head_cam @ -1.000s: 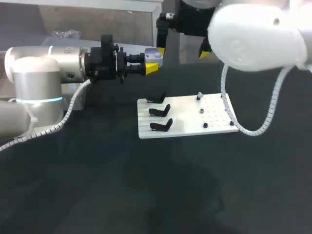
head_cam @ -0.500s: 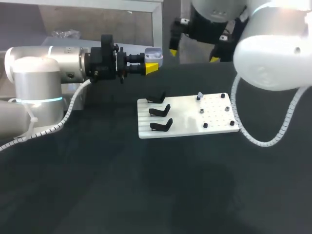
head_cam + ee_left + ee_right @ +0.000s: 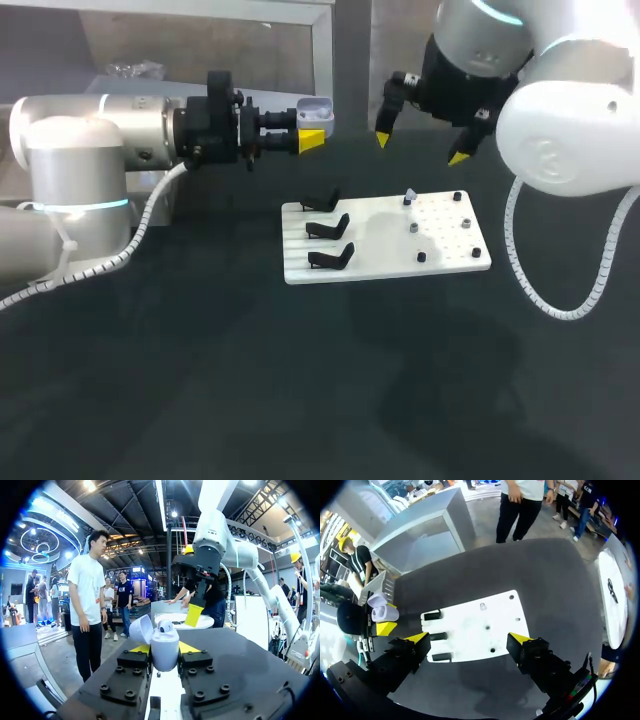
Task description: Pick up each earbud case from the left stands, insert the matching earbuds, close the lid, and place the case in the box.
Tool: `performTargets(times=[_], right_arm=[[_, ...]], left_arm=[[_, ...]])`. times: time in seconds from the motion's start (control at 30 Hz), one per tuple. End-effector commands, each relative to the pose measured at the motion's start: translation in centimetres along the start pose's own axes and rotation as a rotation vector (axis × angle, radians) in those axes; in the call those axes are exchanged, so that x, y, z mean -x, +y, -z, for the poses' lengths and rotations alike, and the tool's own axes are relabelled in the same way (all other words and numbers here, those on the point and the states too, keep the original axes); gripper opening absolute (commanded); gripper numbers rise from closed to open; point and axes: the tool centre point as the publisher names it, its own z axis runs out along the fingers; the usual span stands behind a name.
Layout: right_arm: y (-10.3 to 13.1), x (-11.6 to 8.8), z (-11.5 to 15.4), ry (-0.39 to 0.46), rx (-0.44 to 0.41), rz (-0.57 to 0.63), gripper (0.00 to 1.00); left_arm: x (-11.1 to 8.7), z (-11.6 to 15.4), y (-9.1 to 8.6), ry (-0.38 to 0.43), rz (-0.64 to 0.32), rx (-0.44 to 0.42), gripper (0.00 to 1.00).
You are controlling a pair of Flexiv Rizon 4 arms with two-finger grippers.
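- Table [image 3: 200, 380]: dark cloth; a white board [image 3: 385, 265] is lying near the middle.
- Stands [image 3: 328, 228]: three black ones are sitting in a row on the board's left part. All three are showing empty, so no case is waiting there.
- Pegs [image 3: 413, 228]: six small bits are dotting the board's right part, some pale, some dark. They are too small to say which are earbuds.
- Left gripper [image 3: 312, 128]: it is hanging level, out past the board's left far corner and well above the table. Its fingers are pinching the case [image 3: 165, 650] from both sides.
- Case: its lid is standing open. Something small and rounded is poking out of the body, possibly one bud already seated; I cannot be sure.
- Right gripper [image 3: 420, 147]: it is hovering over the board's far edge, fingers spread wide and carrying nothing.
- Box [image 3: 320, 40]: a grey open bin is standing beyond the table's far side, likely the drop-off. I am not making out what is inside.
- Progress, my reading: pick-up is finished for this case. Fetching a bud from the pegs, seating it, closing the lid and boxing the case are all remaining.
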Motion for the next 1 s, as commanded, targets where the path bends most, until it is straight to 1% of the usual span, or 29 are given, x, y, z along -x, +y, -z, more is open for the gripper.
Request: performTargets(times=[0.03, 0.1, 0.3, 0.33, 0.47, 0.6, 0.77, 0.8, 0.83, 0.97, 1.0], right_arm=[[-0.1, 0.8, -3.3, 0.053, 0.001, 0.014, 1.00], [-0.3, 0.7, -4.3, 0.080, -0.011, 0.019, 1.00], [-1.2, 0.4, -6.9, 0.129, -0.003, 0.029, 1.00], [-1.3, 0.4, -7.2, 0.117, 0.000, 0.037, 1.00], [-1.8, 0.3, -8.5, 0.135, -0.013, 0.033, 1.00], [-2.4, 0.4, -9.6, 0.104, -0.005, 0.018, 1.00], [-3.1, 0.6, -10.9, 0.105, -0.016, 0.009, 1.00], [-3.1, 0.6, -10.9, 0.102, -0.022, 0.007, 1.00], [-3.1, 0.6, -11.0, 0.102, -0.023, 0.008, 0.95], [-3.2, 0.4, -11.1, 0.105, -0.024, 0.006, 0.93], [-3.1, 0.4, -11.2, 0.106, -0.026, 0.004, 0.89]], left_arm=[[0.0, 0.0, 0.1, 0.000, 0.000, -0.001, 0.00], [0.0, 0.0, 0.1, 0.000, 0.000, -0.001, 0.00], [0.0, 0.0, 0.1, 0.000, 0.000, -0.001, 0.00], [0.0, 0.0, 0.1, 0.000, 0.000, -0.001, 0.00], [0.0, 0.0, 0.1, 0.000, 0.000, -0.001, 0.00], [0.0, 0.0, 0.1, 0.000, 0.000, -0.001, 0.00], [0.0, 0.0, 0.1, 0.000, 0.000, -0.001, 0.00], [0.0, 0.0, 0.1, 0.000, 0.000, -0.001, 0.00], [0.0, 0.0, 0.1, 0.000, 0.000, -0.001, 0.00], [0.0, 0.0, 0.1, 0.000, 0.000, -0.001, 0.00], [0.0, 0.0, 0.1, 0.000, 0.000, -0.001, 0.00]])
